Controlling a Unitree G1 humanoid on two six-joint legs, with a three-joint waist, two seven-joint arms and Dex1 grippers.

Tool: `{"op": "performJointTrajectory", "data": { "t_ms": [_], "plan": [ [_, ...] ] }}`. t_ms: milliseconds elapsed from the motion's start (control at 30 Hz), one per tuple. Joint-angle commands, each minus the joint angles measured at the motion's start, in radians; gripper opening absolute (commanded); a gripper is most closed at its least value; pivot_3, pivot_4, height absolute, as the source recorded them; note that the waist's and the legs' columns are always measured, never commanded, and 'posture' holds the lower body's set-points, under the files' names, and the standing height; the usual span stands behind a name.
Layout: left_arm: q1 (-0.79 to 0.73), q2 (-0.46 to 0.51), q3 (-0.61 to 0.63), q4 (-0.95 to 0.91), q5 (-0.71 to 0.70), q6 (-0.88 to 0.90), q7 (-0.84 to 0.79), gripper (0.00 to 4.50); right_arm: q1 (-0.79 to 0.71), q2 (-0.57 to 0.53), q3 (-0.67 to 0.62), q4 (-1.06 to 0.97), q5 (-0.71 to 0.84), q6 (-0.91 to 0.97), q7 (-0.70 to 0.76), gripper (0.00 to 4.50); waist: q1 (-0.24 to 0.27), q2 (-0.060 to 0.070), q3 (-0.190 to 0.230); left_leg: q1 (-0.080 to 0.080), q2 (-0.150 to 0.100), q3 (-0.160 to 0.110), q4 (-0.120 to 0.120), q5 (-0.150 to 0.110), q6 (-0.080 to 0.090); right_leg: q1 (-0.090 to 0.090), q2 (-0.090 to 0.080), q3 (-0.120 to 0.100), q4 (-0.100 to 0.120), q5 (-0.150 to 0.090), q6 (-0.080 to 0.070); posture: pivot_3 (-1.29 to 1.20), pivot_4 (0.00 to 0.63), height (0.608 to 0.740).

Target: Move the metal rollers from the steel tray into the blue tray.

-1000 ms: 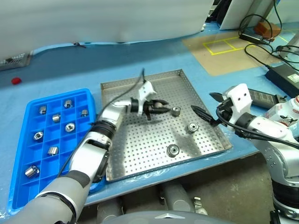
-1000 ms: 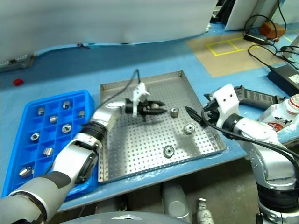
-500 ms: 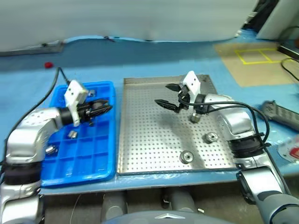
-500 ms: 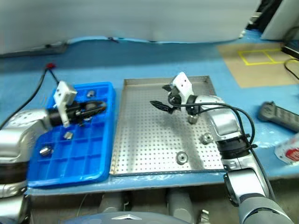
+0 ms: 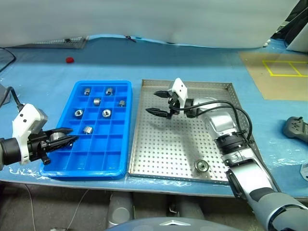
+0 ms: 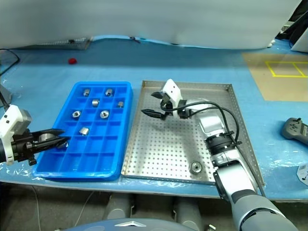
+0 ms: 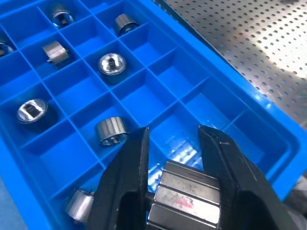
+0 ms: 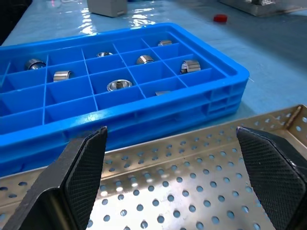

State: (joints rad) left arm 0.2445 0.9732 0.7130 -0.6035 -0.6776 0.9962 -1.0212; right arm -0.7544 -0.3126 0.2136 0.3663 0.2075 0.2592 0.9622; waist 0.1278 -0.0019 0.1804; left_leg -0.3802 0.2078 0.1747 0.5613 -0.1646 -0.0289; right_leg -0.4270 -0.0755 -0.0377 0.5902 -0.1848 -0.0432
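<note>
Since a second ago, the left fingers (image 5: 65, 139) have swung from the steel tray (image 5: 226, 91) to the blue tray's (image 5: 103, 171) near corner, closed on a roller (image 7: 184, 194). Over the steel tray, the right fingers (image 5: 157, 103) stand wide open and empty, with one roller (image 5: 201, 166) lying near the tray's near edge.

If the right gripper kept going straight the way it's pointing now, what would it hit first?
Most likely the blue tray. The open right gripper hovers over the steel tray and points across its rim at the blue tray's near wall. Its height is hard to judge, so it might pass just above that wall.
</note>
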Motion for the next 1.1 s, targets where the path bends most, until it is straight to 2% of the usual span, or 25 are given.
{"op": "performJointTrajectory", "data": {
  "t_ms": [33, 200, 433, 600, 667, 867, 967, 1100],
  "plan": [
    [0.018, 0.019, 0.061, -0.028, -0.030, 0.019, -0.002, 1.28, -0.031, 0.009, -0.012, 0.008, -0.006, -0.040, 0.013, 4.50, 0.001, 0.000, 0.000, 0.000, 0.000, 0.000, 0.000, 0.000, 0.000, 0.000, 0.000, 0.000, 0.000, 0.000, -0.001, 0.27, 0.150, 0.740],
    [0.150, 0.061, 0.016, -0.036, 0.061, -0.040, -0.026, 1.28, -0.029, 0.015, -0.024, 0.020, -0.012, -0.057, 0.012, 4.50, -0.001, -0.001, 0.000, -0.003, 0.000, 0.000, -0.001, 0.000, 0.000, -0.003, 0.000, 0.001, -0.001, 0.001, -0.003, 0.26, 0.150, 0.740],
    [0.151, 0.079, -0.084, -0.011, 0.126, -0.109, -0.010, 1.28, -0.010, 0.010, -0.038, 0.006, -0.020, -0.063, -0.011, 4.50, 0.000, -0.001, 0.000, -0.004, 0.000, 0.001, -0.001, 0.000, 0.000, -0.005, 0.001, 0.002, -0.001, 0.000, 0.000, 0.22, 0.150, 0.740],
    [0.073, 0.058, -0.169, 0.028, 0.125, -0.132, 0.021, 2.91, 0.004, -0.001, -0.049, -0.015, -0.020, -0.055, -0.025, 4.50, -0.002, -0.001, 0.000, -0.003, 0.000, 0.001, -0.001, 0.000, -0.001, -0.005, 0.001, 0.003, 0.000, 0.000, -0.001, 0.19, 0.150, 0.740],
    [-0.016, 0.047, -0.208, 0.061, 0.093, -0.131, 0.030, 3.58, 0.019, -0.017, -0.058, -0.042, -0.019, -0.042, -0.035, 4.50, -0.002, -0.001, 0.000, -0.003, 0.000, 0.001, -0.001, 0.001, -0.001, -0.005, 0.001, 0.003, 0.000, 0.001, -0.003, 0.16, 0.150, 0.740],
    [-0.293, 0.021, -0.386, 0.190, 0.059, -0.158, 0.010, 3.58, 0.087, -0.074, -0.098, -0.166, -0.008, 0.024, -0.076, 4.50, -0.009, -0.001, 0.000, -0.002, -0.002, 0.002, 0.001, 0.001, -0.002, -0.006, 0.001, 0.005, 0.006, 0.002, -0.003, 0.01, 0.150, 0.740],
    [-0.538, -0.087, -0.547, 0.317, 0.094, -0.228, 0.007, 3.58, 0.154, -0.120, -0.139, -0.279, 0.002, 0.085, -0.113, 4.50, -0.009, 0.000, 0.000, 0.000, -0.002, 0.003, 0.002, 0.002, -0.002, -0.007, 0.001, 0.009, 0.012, 0.001, -0.002, -0.10, 0.150, 0.740],
    [-0.781, -0.255, -0.713, 0.504, 0.150, -0.315, -0.033, 3.58, 0.250, -0.171, -0.196, -0.447, 0.024, 0.183, -0.168, 4.50, -0.042, -0.001, -0.001, 0.001, -0.003, 0.004, 0.007, 0.003, -0.004, -0.006, 0.001, 0.011, 0.017, -0.001, 0.002, -0.21, 0.150, 0.740]
  ]
}}
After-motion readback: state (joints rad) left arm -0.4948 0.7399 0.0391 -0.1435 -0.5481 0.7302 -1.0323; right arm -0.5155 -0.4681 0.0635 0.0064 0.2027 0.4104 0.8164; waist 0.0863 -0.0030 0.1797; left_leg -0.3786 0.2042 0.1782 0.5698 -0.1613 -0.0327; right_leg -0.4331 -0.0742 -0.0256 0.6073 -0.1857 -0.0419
